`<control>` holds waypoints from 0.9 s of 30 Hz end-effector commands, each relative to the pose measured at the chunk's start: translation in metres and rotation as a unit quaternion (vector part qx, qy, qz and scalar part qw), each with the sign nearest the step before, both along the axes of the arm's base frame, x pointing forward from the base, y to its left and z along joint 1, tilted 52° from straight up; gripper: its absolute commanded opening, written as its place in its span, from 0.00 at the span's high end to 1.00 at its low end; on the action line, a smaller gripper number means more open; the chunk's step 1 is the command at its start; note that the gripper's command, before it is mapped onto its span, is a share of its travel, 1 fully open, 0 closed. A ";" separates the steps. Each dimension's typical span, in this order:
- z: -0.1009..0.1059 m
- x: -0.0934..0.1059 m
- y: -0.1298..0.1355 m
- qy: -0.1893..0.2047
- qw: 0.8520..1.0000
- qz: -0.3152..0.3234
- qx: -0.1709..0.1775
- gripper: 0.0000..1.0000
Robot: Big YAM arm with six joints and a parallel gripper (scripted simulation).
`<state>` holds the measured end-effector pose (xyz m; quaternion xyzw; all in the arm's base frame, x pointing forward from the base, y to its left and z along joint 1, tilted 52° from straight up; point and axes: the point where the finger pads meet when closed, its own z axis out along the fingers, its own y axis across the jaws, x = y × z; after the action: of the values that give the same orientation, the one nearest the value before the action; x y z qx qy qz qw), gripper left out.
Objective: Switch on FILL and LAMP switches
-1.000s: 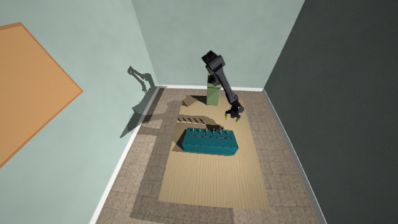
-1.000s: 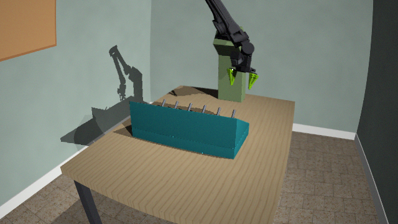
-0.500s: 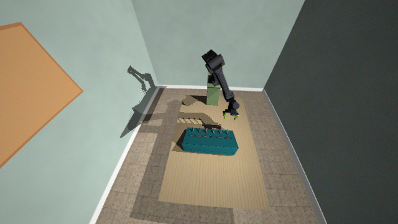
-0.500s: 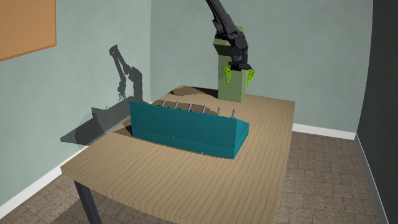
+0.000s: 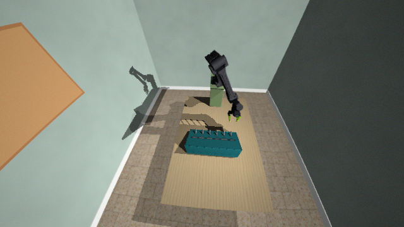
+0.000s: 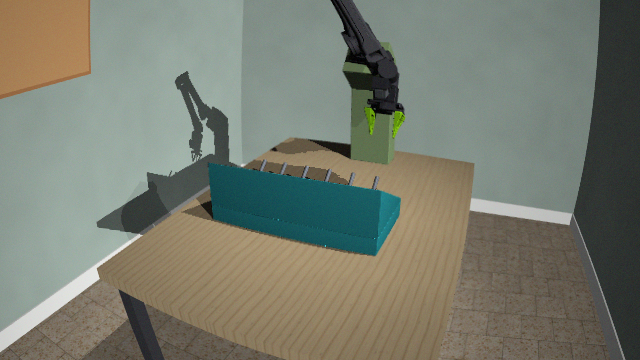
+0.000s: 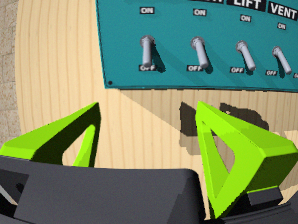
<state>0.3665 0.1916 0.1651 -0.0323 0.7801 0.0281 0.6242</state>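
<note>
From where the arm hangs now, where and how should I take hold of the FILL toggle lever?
Take the grey FILL toggle lever near its free tip, not its base. It juts from the teal console's face at the row's left end, with bare panel on its outer side. Bring the open end effector straight down, green fingers straddling it sideways; push gently, the console may slide.

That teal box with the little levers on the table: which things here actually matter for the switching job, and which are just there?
Belong to the job:
- teal console
- FILL switch, lever at off
- LAMP switch, label out of the wrist view
- gripper, jaws open, holding nothing

Just there:
- WASH switch, stays off
- wooden table
- green pedestal
- orange wall panel
</note>
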 end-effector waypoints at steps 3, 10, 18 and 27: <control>0.006 -0.001 0.003 -0.008 1.000 0.006 -0.002 0.30; 0.006 -0.001 0.003 -0.008 1.000 0.006 -0.002 0.30; 0.006 -0.001 0.003 -0.008 1.000 0.006 -0.002 0.30; 0.029 0.010 0.002 -0.011 1.000 -0.001 0.002 0.30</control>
<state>0.3688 0.1920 0.1671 -0.0351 0.7834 0.0251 0.6200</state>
